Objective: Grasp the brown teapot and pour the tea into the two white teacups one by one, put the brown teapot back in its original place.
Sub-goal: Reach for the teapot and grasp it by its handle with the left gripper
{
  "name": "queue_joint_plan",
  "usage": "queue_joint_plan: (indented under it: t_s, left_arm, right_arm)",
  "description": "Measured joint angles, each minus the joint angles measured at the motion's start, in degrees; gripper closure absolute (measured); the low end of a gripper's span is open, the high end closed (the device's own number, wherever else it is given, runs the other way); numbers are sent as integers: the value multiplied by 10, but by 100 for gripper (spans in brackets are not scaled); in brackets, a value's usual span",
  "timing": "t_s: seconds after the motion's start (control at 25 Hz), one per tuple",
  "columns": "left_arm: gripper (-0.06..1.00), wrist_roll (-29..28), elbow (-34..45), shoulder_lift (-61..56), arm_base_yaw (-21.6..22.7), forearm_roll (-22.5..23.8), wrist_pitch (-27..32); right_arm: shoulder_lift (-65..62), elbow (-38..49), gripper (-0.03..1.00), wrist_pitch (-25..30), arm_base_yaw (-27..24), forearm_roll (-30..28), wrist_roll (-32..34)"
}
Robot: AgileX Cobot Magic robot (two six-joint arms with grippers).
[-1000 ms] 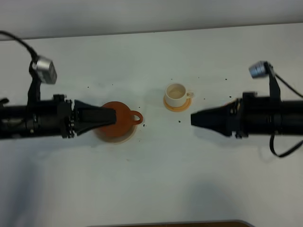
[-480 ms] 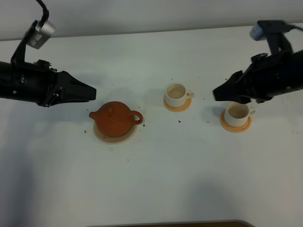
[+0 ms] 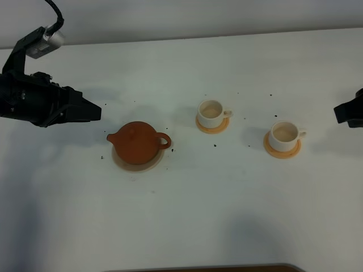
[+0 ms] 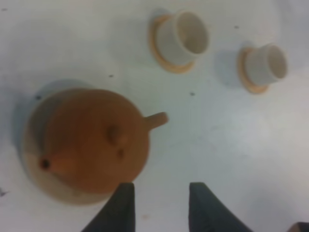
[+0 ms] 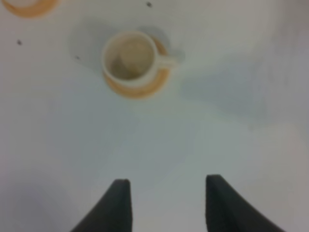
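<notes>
**Left gripper (image 3: 92, 111) and right gripper (image 3: 346, 112) both open, both empty**

Left gripper hangs above the white table (image 3: 227, 198), off to the spout side of the brown teapot (image 3: 136, 141) and clear of it. Its two dark fingers (image 4: 124, 205) stand apart with only bare tabletop between them. The right gripper is mostly out of the overhead view at the far right edge; seen from its own wrist camera, its jaws are partly open and hold nothing.

The teapot sits upright on the pale tan disc (image 3: 131, 167), lid on, spout pointing toward the left arm and loop handle toward the cups. The two white teacups stand well apart from the pot, each on its own orange coaster. The nearer cup (image 3: 211, 113) is just past the handle, and the farther cup (image 3: 283, 134) is closer to the right arm. A few dark specks (image 3: 215, 145) lie scattered on the table between pot and cups.
</notes>
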Motion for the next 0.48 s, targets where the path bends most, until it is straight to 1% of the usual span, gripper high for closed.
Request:
queue_joint_plan:
  t_s: [0.12, 0.28, 0.48]
  left_arm:
    - [65, -6, 0, 0, 0, 10, -10]
    - [66, -6, 0, 0, 0, 21, -25]
    - [67, -7, 0, 0, 0, 24, -27]
  right_arm:
    - [-36, 17, 58, 17, 0, -7, 7]
    - [-82, 45, 58, 25, 0, -8, 13]
    - [-134, 79, 58, 30, 1, -8, 16]
